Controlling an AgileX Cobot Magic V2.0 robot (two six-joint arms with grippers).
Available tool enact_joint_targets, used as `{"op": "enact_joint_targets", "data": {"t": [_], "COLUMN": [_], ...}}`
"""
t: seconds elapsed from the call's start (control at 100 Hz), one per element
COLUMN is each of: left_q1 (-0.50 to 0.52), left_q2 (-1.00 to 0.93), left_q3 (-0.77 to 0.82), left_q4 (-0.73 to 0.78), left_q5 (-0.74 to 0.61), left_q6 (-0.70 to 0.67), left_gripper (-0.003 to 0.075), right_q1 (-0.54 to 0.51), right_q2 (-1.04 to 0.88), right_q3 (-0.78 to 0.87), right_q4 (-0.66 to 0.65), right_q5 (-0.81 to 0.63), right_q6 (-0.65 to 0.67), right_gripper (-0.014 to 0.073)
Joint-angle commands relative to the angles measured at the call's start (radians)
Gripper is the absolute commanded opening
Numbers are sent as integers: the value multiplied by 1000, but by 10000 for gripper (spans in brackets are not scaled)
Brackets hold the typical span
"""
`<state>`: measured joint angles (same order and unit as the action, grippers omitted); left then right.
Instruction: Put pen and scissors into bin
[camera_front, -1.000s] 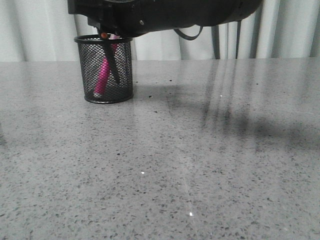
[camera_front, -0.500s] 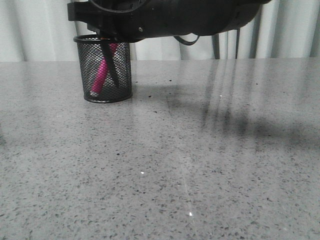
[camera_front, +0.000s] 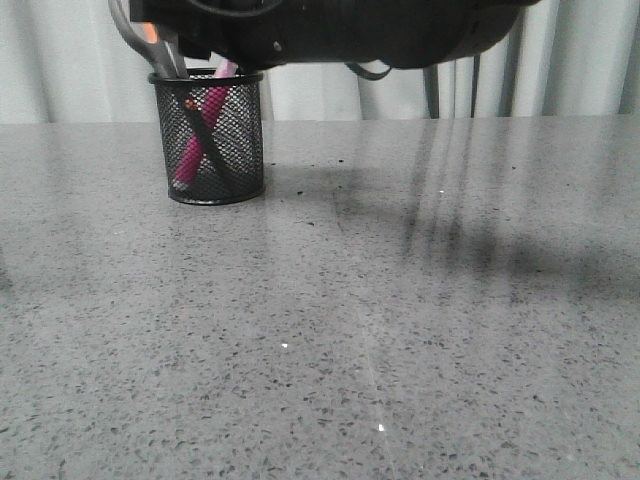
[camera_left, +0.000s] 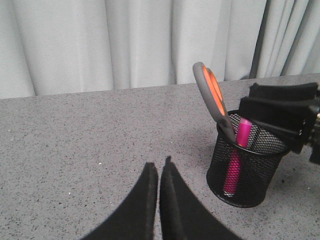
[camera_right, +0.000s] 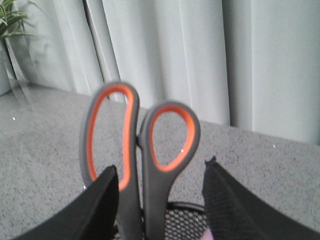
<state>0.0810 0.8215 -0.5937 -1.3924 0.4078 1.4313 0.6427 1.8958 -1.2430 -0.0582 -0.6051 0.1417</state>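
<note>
The bin (camera_front: 245, 140), a black mesh cup, stands at the far left of the grey table. The magenta pen (camera_front: 187, 160) leans inside it. The scissors (camera_front: 148, 32) stand blades down in the bin, crossing the pen, with the orange-lined handles tilted out over the left rim. My right gripper (camera_right: 161, 167) is open just above the bin (camera_right: 185, 220), with the scissors' handles (camera_right: 157, 180) loose between its jaws. My left gripper (camera_left: 159, 164) is shut and empty over the table beside the bin (camera_left: 250, 175), where the scissors (camera_left: 212, 95) and pen (camera_left: 243, 131) also show.
My right arm (camera_front: 320, 30) fills the top of the front view over the bin. Grey curtains hang behind the table. Dark curtain folds show behind the far edge. A potted plant (camera_right: 12, 15) is off to one side.
The scissors have slid down into the bin and tipped left, so the handles now stick out over the left rim. The right gripper has let go of them.
</note>
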Motion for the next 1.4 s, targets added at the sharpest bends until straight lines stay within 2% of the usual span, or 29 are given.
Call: {"op": "enact_joint_targets", "data": {"t": [0.0,0.09,0.18,0.29,0.39,0.55,0.65,0.79,1.02,1.22,1.39], "left_q1": [-7,-7,-7,-7,-7,-7,-7,-7,-7,-7,-7], "left_q2": [-7,-7,-7,-7,-7,-9,-32,-108,-338,-533,-651], "left_q3": [-30,-30,-30,-30,-30,-28,-16,51,230,344,403], "left_q4": [-40,-40,-40,-40,-35,-1,-1,-36,-91,-94,-162], "left_q5": [0,0,-1,-4,-15,-17,-27,-80,-168,-216,-257], "left_q6": [-5,-5,-5,-5,-4,6,8,62,109,109,109], "left_gripper": [-19,-19,-19,-19,-19,-19,-19,-19,-19,-19,-19], "right_q1": [1,-8,-30,-77,-148,-254,-300,-363,-445,-450,-450], "right_q2": [-100,-155,-228,-355,-484,-694,-817,-995,-1298,-1556,-1669], "right_q3": [-21,-11,23,91,154,243,316,469,768,996,1083], "right_q4": [-7,-8,-8,-8,-8,-37,-76,-107,-107,-92,-11], "right_q5": [-99,-99,-95,-62,29,273,361,368,368,305,307], "right_q6": [-9,-9,-38,-69,-71,-89,-125,-125,-125,-125,-125], "right_gripper": [337,302,230,81,-79,-69,-69,-69,-69,-69,-69]}}
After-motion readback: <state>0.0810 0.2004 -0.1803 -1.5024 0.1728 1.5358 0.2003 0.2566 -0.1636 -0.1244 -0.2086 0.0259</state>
